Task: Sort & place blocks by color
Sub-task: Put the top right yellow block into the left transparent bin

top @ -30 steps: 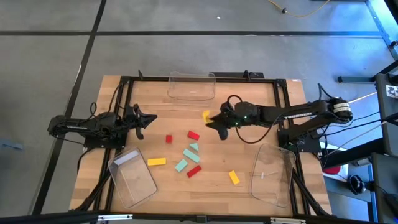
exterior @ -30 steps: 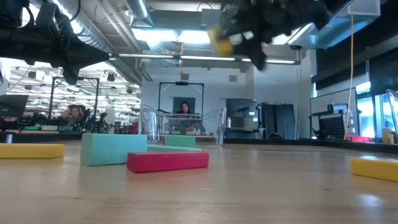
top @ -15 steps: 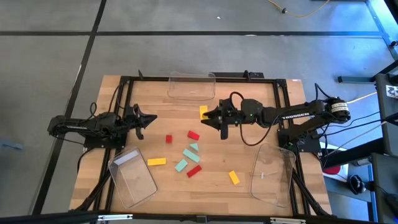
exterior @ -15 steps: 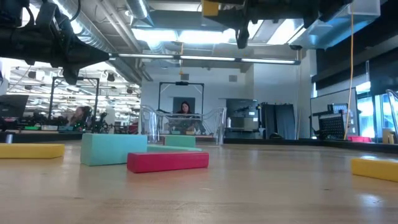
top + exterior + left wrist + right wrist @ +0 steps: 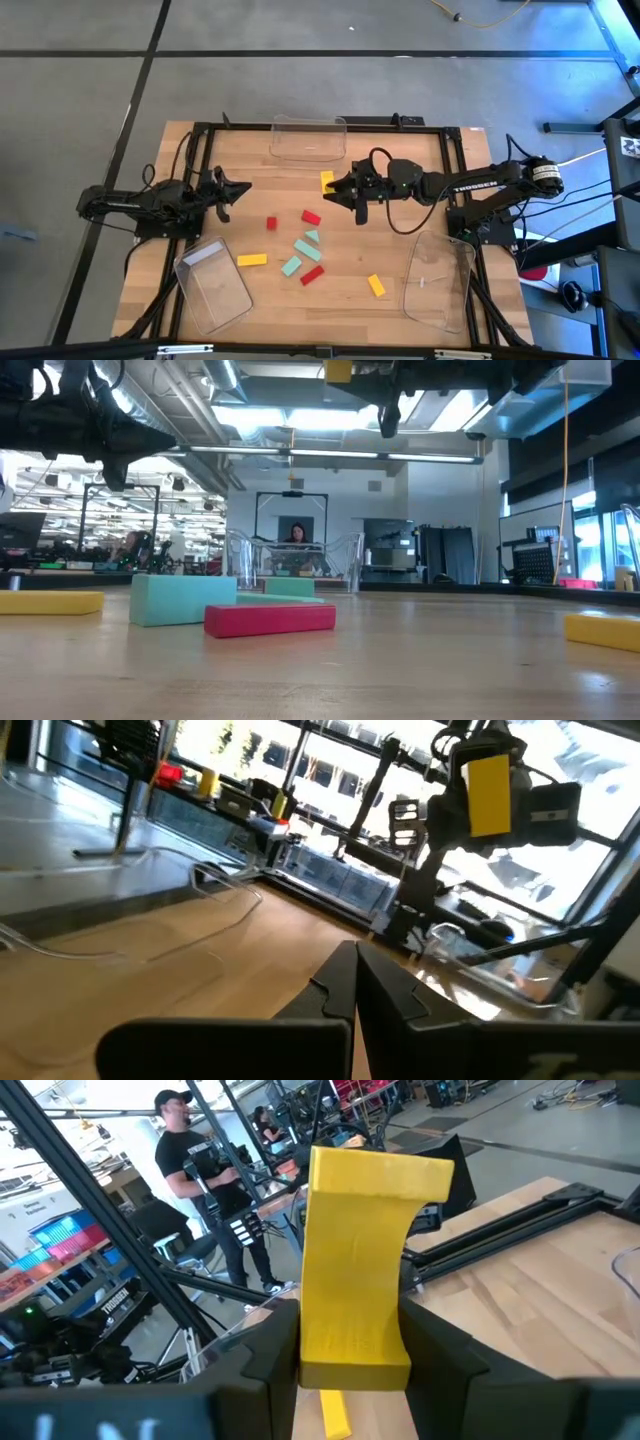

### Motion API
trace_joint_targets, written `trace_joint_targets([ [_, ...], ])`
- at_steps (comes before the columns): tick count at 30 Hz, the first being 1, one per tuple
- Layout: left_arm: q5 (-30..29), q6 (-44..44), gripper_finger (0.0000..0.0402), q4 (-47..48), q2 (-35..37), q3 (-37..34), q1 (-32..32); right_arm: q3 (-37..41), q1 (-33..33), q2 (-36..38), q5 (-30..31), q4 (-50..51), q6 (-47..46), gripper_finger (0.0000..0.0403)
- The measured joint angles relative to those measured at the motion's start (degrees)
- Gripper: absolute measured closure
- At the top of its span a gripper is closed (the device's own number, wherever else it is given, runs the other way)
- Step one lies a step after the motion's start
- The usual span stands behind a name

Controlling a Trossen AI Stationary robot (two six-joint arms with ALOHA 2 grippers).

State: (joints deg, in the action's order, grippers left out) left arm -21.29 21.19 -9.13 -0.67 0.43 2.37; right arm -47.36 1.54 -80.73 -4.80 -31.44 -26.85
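My right gripper [image 5: 335, 186] hangs level above the table's middle, pointing toward its left edge, shut on a yellow block [image 5: 360, 1250]. The same block shows high up in the low view [image 5: 338, 370] and the left wrist view [image 5: 488, 795]. On the wood below lie loose blocks: two red [image 5: 270, 223] [image 5: 311, 216], three mint-green [image 5: 303, 248], another red [image 5: 312, 274], and two yellow [image 5: 252, 259] [image 5: 376, 285]. My left gripper [image 5: 240, 190] waits shut at the table's left, holding nothing. My right gripper pinches the yellow block's two side faces [image 5: 350, 1342] between its two fingers, near one end. The fingers lie level, coming from the table's right, across the block's length. The block's wider free end [image 5: 380, 1175] sticks out to one side of the fingers, lifted clear of the table.
Three clear plastic bins stand on the table: one at the far edge [image 5: 309, 137], one at the near left corner [image 5: 213, 283], one at the near right [image 5: 438, 280]. A black frame [image 5: 200, 130] rims the table. People show in the room beyond.
My right gripper has tipped up from slanting downward to level and risen a little, staying shut on the yellow block, which went up with it and shifted slightly toward the table's left. Over the last half second it has kept still.
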Motion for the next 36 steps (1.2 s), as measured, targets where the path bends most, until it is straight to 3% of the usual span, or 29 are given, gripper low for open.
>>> trace_joint_targets([
  [4, -0.67, 1.47, 0.0401, -3.52, 0.00, -0.01, 0.00, -0.01, 0.00, 0.00, 0.00, 0.00, -0.60, 0.0269],
  [7, -0.63, 3.85, 0.0401, -11.21, -0.35, 0.01, 0.00, -0.01, 0.00, 0.00, 0.02, 0.00, -0.98, 0.0269],
  [12, -0.85, 3.80, 0.0396, -14.22, -5.69, 2.92, 0.02, -0.01, 0.07, 0.02, -0.08, -0.05, -0.07, 0.0269],
  [18, -0.48, 2.24, 0.0333, -13.92, -20.09, 13.60, 0.00, 0.00, 0.11, 0.02, -2.26, -0.51, -0.12, 0.0269],
  [26, 4.59, -0.70, 0.0224, -10.63, -40.71, 30.19, -0.62, -0.01, 0.09, 0.02, -2.60, -0.57, -0.02, 0.0269],
  [31, 11.98, -0.70, 0.0179, -11.01, -49.50, 37.16, -3.17, -1.21, 0.09, -0.13, -2.55, 0.55, 0.28, 0.0269],
  [36, 19.42, -0.74, 0.0169, -10.81, -58.35, 42.82, -5.38, -4.31, 0.09, -0.22, -2.39, 3.97, 3.04, 0.0269],
])
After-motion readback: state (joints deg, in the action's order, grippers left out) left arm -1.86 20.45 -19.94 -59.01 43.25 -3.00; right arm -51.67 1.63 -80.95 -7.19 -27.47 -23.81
